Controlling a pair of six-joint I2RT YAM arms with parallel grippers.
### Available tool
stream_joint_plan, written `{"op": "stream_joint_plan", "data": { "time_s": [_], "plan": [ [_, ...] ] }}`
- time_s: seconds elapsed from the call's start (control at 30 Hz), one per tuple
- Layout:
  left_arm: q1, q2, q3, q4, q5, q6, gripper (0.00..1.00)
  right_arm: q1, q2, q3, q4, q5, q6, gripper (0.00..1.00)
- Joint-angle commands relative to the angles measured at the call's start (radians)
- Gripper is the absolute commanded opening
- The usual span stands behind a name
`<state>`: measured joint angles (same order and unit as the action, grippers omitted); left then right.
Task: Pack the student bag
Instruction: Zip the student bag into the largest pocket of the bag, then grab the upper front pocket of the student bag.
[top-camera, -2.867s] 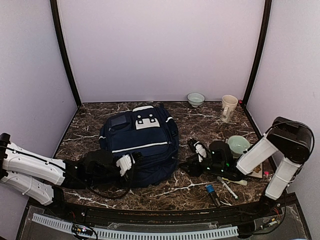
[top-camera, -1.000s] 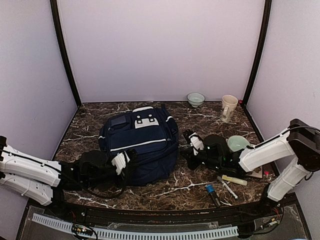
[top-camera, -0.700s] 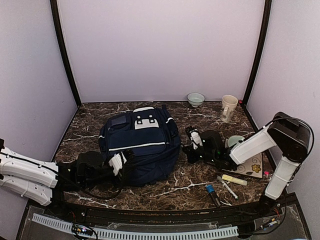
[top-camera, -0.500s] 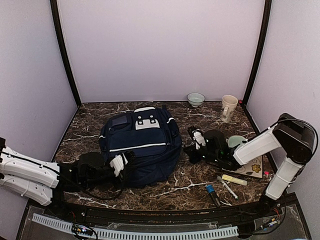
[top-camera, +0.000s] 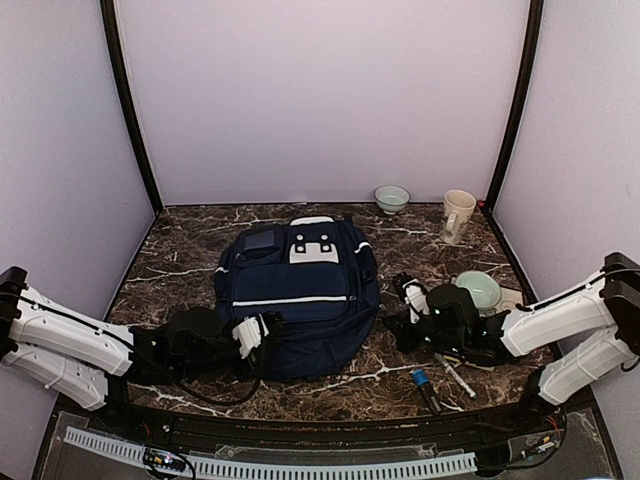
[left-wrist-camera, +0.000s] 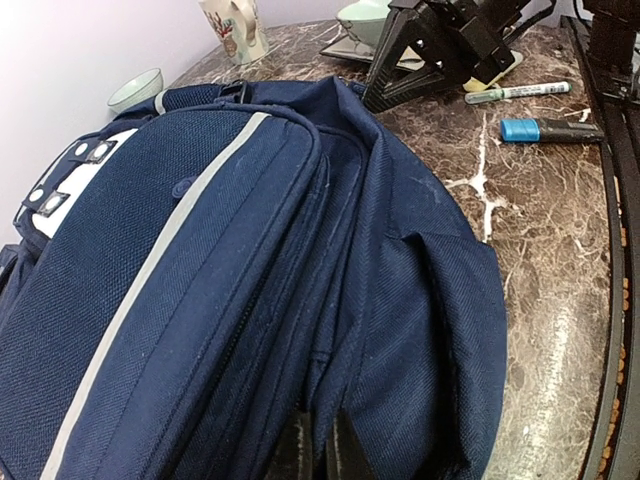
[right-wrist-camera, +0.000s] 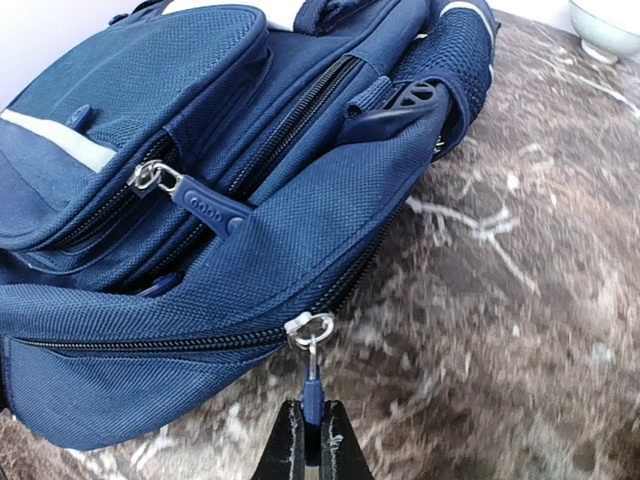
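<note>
The student bag (top-camera: 300, 295), navy blue with a white stripe and a grey-white patch, lies flat in the middle of the table. My left gripper (top-camera: 262, 330) sits at its near-left edge, shut on a fold of the bag's fabric (left-wrist-camera: 330, 400). My right gripper (top-camera: 408, 300) is at the bag's right side, shut on the blue zipper pull (right-wrist-camera: 313, 395) of the main zipper. The silver slider (right-wrist-camera: 310, 328) sits just above the fingertips (right-wrist-camera: 292, 440). A second zipper pull (right-wrist-camera: 205, 207) lies on the bag's (right-wrist-camera: 200, 150) pocket above.
A pale green bowl (top-camera: 478, 290), a yellow highlighter, a white marker (top-camera: 456, 376) and a blue-capped marker (top-camera: 424, 388) lie near the right arm. A small bowl (top-camera: 391, 197) and a cream mug (top-camera: 457, 215) stand at the back right.
The bag has slid to the right. The right gripper has moved right and nearer with the zipper pull; the left gripper is about where it was.
</note>
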<state>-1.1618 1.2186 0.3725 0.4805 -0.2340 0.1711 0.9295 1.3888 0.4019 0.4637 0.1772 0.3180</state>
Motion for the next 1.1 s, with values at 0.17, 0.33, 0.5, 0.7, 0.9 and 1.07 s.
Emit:
{"op": "stream_joint_plan", "data": {
  "time_s": [0.17,0.33,0.5,0.7,0.9,1.07],
  "plan": [
    [0.002,-0.024,0.062,-0.034,0.259,0.003,0.28,0.032,-0.205,-0.095,-0.038,0.163,0.082,0.34],
    [-0.001,-0.046,0.107,-0.093,0.28,-0.017,0.45,0.035,-0.334,-0.128,0.009,0.08,0.026,0.45],
    [-0.002,-0.034,0.173,-0.142,0.094,-0.088,0.45,0.035,-0.338,-0.083,0.034,0.185,-0.068,0.5],
    [-0.002,0.034,0.24,-0.206,-0.017,-0.108,0.56,0.035,-0.221,-0.031,0.174,0.216,-0.256,0.51],
    [-0.003,0.065,0.261,-0.279,-0.077,-0.102,0.6,0.036,-0.102,-0.016,0.286,0.145,-0.375,0.51],
    [-0.003,0.048,0.252,-0.26,-0.124,-0.08,0.65,0.019,-0.05,0.039,0.223,-0.006,-0.444,0.51]
  ]
}}
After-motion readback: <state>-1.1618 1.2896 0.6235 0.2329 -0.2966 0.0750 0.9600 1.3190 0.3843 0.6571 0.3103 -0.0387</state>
